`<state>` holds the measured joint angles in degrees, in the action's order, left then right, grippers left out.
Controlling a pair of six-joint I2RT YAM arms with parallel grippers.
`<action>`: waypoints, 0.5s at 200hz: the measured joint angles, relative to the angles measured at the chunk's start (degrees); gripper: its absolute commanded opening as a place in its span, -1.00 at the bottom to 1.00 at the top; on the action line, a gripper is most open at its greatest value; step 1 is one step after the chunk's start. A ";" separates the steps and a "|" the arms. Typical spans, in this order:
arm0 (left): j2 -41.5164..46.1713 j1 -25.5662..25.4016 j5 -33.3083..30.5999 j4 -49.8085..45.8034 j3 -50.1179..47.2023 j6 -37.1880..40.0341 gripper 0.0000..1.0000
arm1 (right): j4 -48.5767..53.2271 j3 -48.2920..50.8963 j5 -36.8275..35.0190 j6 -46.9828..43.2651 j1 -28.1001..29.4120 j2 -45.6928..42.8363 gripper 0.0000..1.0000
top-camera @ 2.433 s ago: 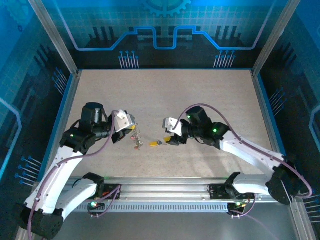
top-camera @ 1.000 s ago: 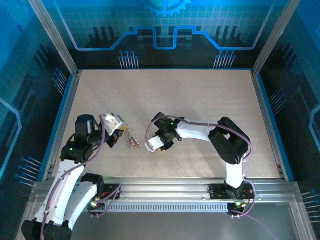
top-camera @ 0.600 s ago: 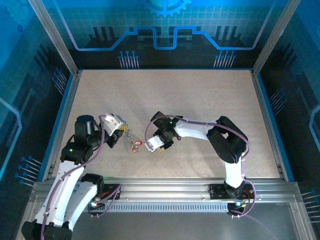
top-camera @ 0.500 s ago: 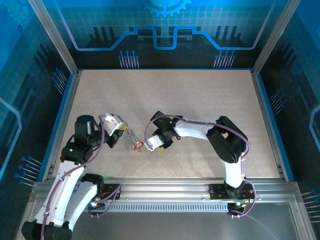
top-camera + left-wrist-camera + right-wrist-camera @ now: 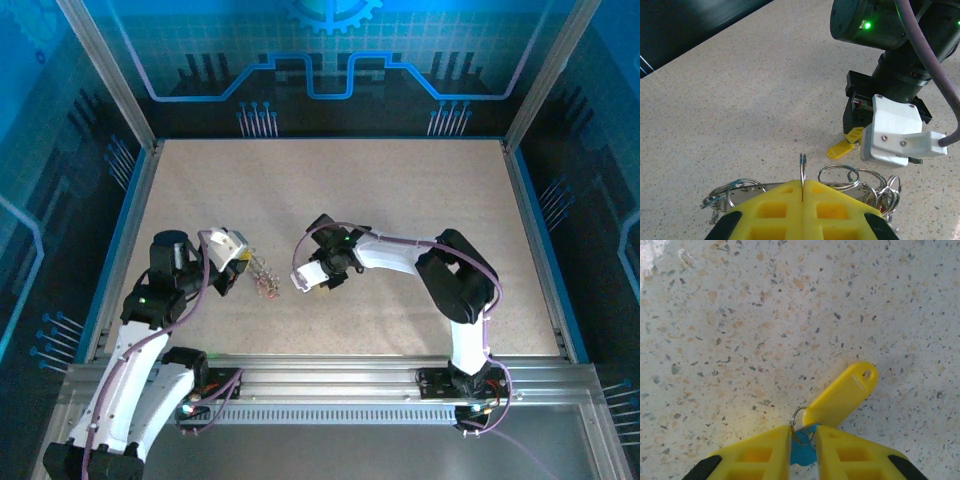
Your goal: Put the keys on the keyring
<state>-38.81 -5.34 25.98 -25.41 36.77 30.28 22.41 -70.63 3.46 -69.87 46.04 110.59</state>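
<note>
Yellow-tagged key (image 5: 840, 397) is not yet threaded; it is seen lying flat on the desk (image 5: 400, 200), left of the middle and nearer the near edge. Its small split ring (image 5: 796, 420) and a blue tag (image 5: 802, 450) are joined at one end. The blue tag is between the open right fingers (image 5: 784, 440), with the split ring just past their tips. The keyring (image 5: 802, 167) is held edge-on, clamped between the left fingers (image 5: 807, 192), which are pressed together on it. A fringe of small rings (image 5: 840, 175) hangs beside it. Key and keyring are seen near each other but apart. The task is judged early, with only the keyring gripped, threading left to do and the other keys not made out.
</note>
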 measured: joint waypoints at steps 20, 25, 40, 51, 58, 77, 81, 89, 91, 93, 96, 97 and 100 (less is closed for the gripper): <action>0.00 0.00 0.02 0.09 0.00 0.00 -1.00 | -0.04 0.00 0.39 0.15 0.00 0.00 -0.69; 0.00 0.00 0.02 0.09 0.00 -0.02 -1.00 | -0.09 0.00 0.42 0.22 0.00 0.00 -0.72; 0.00 0.00 0.22 0.09 0.00 -0.02 -1.00 | -0.37 0.00 0.44 0.39 0.00 0.00 -0.74; 0.00 -0.02 0.39 0.09 0.00 -0.02 -1.00 | -0.61 0.00 0.42 0.39 0.00 0.00 -0.75; 0.00 0.00 0.39 0.09 0.00 -0.02 -1.00 | -0.72 0.00 0.42 0.39 0.00 0.00 -0.75; 0.00 -0.02 0.39 0.07 0.00 -0.02 -1.00 | -1.42 0.02 0.37 0.42 0.00 0.00 -0.71; 0.00 -0.02 0.39 0.09 0.00 -0.02 -1.00 | -1.57 0.04 0.37 0.39 0.00 0.00 -0.70; 0.00 -0.02 0.39 0.09 0.00 -0.02 -1.00 | -1.97 0.04 0.35 0.42 0.00 0.00 -0.68; 0.00 0.00 0.39 0.09 0.00 -0.02 -1.00 | -2.01 0.04 0.35 0.42 0.00 0.00 -0.67; 0.00 -0.02 0.42 0.09 0.00 -0.02 -1.00 | -2.10 0.04 0.35 0.39 0.00 0.00 -0.67; 0.00 0.00 0.39 0.09 0.00 -0.02 -1.00 | -2.19 0.04 0.35 0.42 0.00 0.00 -0.66; 0.00 -0.02 0.39 0.09 0.00 -0.02 -1.00 | -2.21 0.04 0.35 0.42 0.00 0.00 -0.66; 0.00 0.00 0.39 0.09 0.00 -0.02 -1.00 | -2.32 0.04 0.35 0.39 0.00 0.00 -0.66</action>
<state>-38.81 -5.34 26.37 -25.32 36.77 30.26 20.10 -70.59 3.81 -69.47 46.04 110.59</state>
